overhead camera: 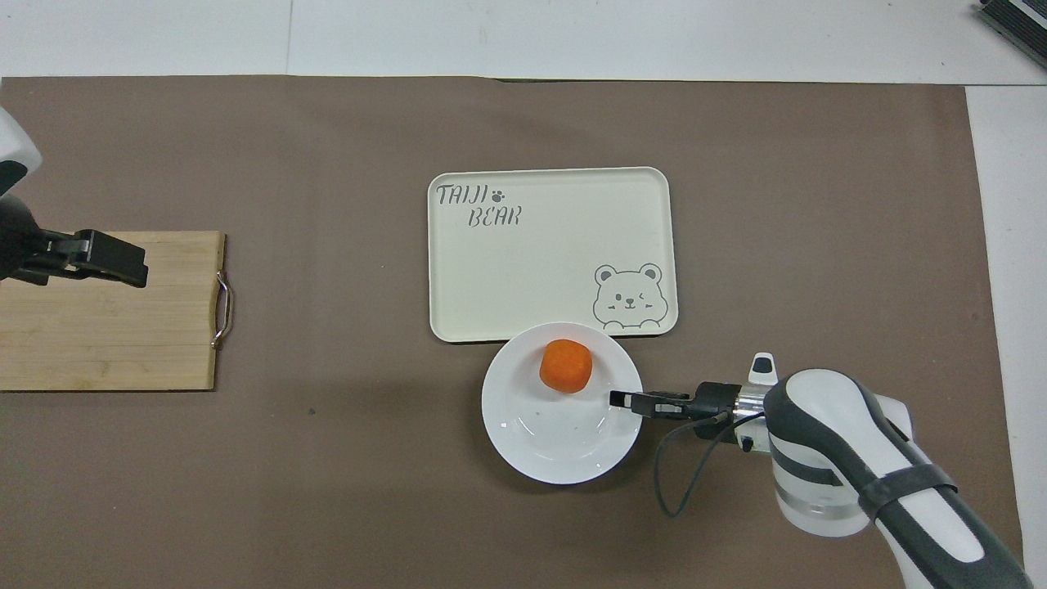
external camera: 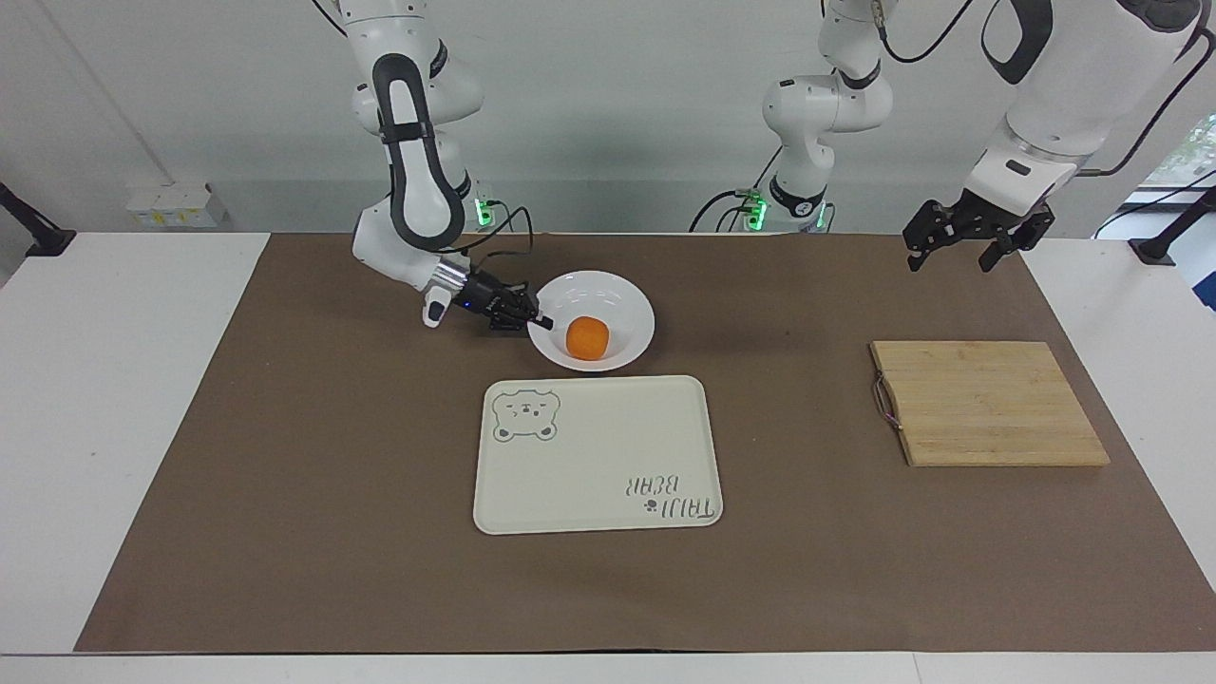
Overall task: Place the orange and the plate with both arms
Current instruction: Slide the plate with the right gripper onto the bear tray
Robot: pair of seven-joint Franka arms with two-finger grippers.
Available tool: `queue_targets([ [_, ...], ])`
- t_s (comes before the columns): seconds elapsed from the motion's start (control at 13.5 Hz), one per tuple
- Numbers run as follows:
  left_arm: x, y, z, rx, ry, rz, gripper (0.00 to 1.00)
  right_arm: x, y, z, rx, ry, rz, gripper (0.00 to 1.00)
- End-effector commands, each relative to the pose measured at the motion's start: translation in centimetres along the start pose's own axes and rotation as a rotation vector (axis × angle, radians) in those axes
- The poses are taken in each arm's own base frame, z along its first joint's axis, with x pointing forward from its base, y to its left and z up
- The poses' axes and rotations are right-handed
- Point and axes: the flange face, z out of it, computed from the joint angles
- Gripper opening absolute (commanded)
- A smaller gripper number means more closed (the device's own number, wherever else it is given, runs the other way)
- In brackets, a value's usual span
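The white plate (external camera: 608,294) carries the orange (external camera: 587,337), which lies in its half nearest the tray. My right gripper (external camera: 540,321) is shut on the plate's rim at the side toward the right arm's end and holds it just above the mat. In the overhead view the plate (overhead camera: 548,442) with the orange (overhead camera: 566,366) overlaps the tray's nearest edge, and the right gripper (overhead camera: 620,399) pinches the rim. My left gripper (external camera: 955,255) is open and empty in the air over the wooden board; it also shows in the overhead view (overhead camera: 106,260). The left arm waits.
A cream tray with a bear drawing (external camera: 598,456) lies mid-table, just farther from the robots than the plate. A wooden cutting board (external camera: 988,404) with a metal handle lies toward the left arm's end. A brown mat (external camera: 285,475) covers the table.
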Motion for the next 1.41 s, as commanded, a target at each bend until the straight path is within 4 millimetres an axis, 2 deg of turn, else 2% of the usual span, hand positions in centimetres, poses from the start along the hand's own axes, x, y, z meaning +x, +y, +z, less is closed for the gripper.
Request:
queue_targets([
  [0.0, 0.2, -0.3, -0.4, 0.009, -0.009, 0.005, 1.00, 3.9, -0.9, 0.1, 0.050, 0.048, -0.017, 0.00],
  [0.3, 0.2, -0.3, -0.4, 0.009, -0.009, 0.005, 1.00, 9.9, -2.4, 0.7, 0.042, 0.084, 0.076, 0.00],
  [0.52, 0.2, -0.3, -0.4, 0.009, -0.009, 0.006, 1.00, 15.7, -5.1, 1.5, 0.006, 0.084, 0.138, 0.00],
  [0.74, 0.2, -0.3, -0.4, 0.009, -0.009, 0.005, 1.00, 19.3, -4.2, 2.8, -0.001, 0.106, 0.141, 0.00],
  [0.89, 0.2, -0.3, -0.4, 0.009, -0.009, 0.005, 1.00, 20.3, -3.3, 3.6, -0.007, 0.108, 0.137, 0.00],
  [1.11, 0.2, -0.3, -0.4, 0.009, -0.009, 0.005, 1.00, 19.6, -1.8, 5.0, -0.019, 0.094, 0.127, 0.00],
  [1.33, 0.2, -0.3, -0.4, 0.009, -0.009, 0.005, 1.00, 18.7, -0.4, 5.2, -0.040, 0.086, 0.112, 0.00],
])
